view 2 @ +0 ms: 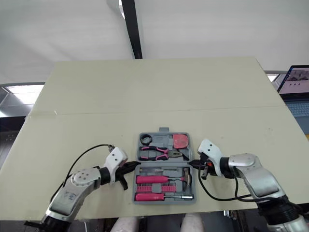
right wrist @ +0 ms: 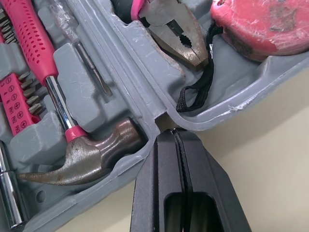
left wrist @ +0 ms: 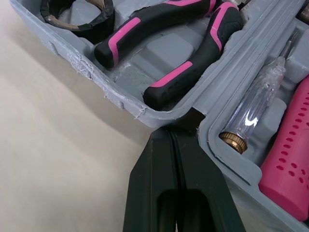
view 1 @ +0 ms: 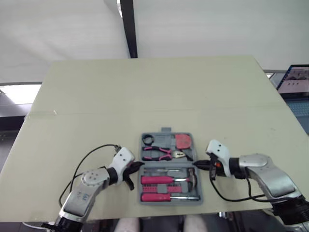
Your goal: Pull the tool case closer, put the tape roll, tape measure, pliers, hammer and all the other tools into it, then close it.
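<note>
The grey tool case (view 1: 170, 202) lies open near the table's front edge. Its far half holds the black tape roll (view 1: 147, 139), the pink-handled pliers (view 1: 159, 153) and the red tape measure (view 1: 183, 140). Its near half holds the hammer (right wrist: 87, 157), a pink screwdriver (view 1: 166, 196) and a clear tester screwdriver (left wrist: 256, 111). My left gripper (view 1: 139, 165) is shut, its tips touching the case's left side at the hinge notch (left wrist: 190, 121). My right gripper (view 1: 197, 164) is shut too, its tips against the hinge on the case's right side (right wrist: 161, 118).
The beige table (view 1: 96, 106) stretches far behind the case. A laptop (view 1: 295, 82) sits off the table's right edge. A black pole (view 1: 128, 29) stands beyond the far edge. The table's front edge runs just below the case.
</note>
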